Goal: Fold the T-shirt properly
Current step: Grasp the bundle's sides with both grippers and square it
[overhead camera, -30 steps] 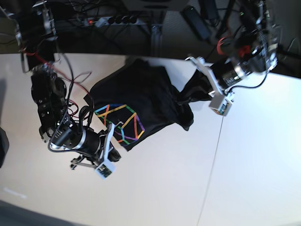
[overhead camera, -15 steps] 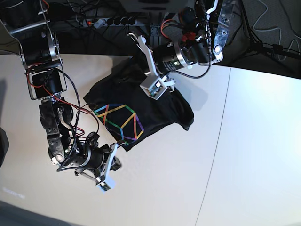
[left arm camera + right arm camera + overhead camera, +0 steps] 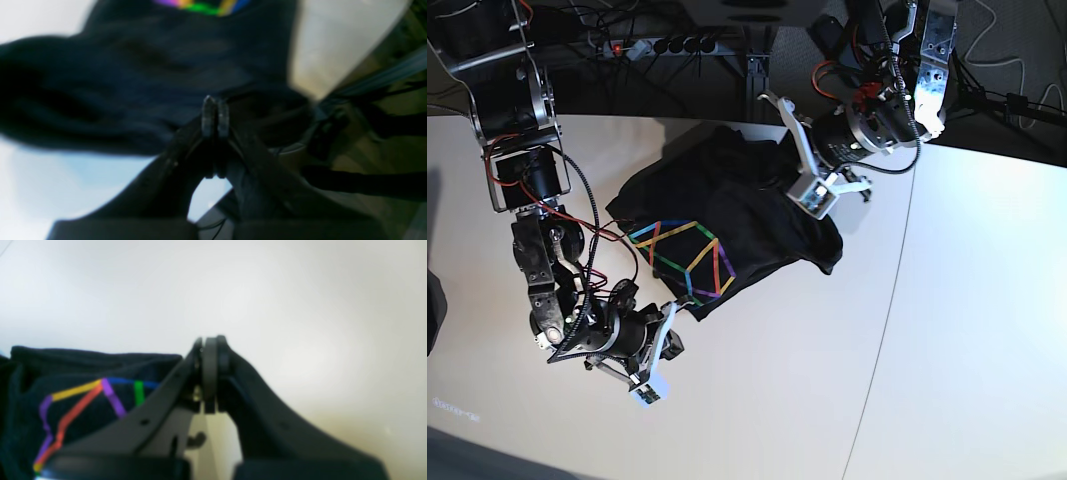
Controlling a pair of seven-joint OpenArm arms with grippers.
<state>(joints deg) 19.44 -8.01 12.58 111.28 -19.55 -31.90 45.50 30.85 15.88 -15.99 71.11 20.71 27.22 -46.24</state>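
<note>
The black T-shirt (image 3: 747,215) lies crumpled on the white table, its coloured line print (image 3: 685,258) facing up at its front left. My left gripper (image 3: 789,168) hangs over the shirt's back right part. In the left wrist view, blurred by motion, the left gripper (image 3: 215,100) is shut and empty, its tips in the air above the dark T-shirt (image 3: 116,83). My right gripper (image 3: 679,315) sits low beside the shirt's front corner. The right wrist view shows the right gripper (image 3: 210,341) shut and empty over bare table, the print (image 3: 83,396) to its left.
The table (image 3: 957,340) has a seam (image 3: 887,300) running front to back on the right. A power strip (image 3: 662,45) and loose cables lie behind the back edge. A dark object (image 3: 432,310) shows at the left border.
The left arm swung from the right side across the shirt to the left, then partway back right. The right arm sank a little toward the front, staying shut.
</note>
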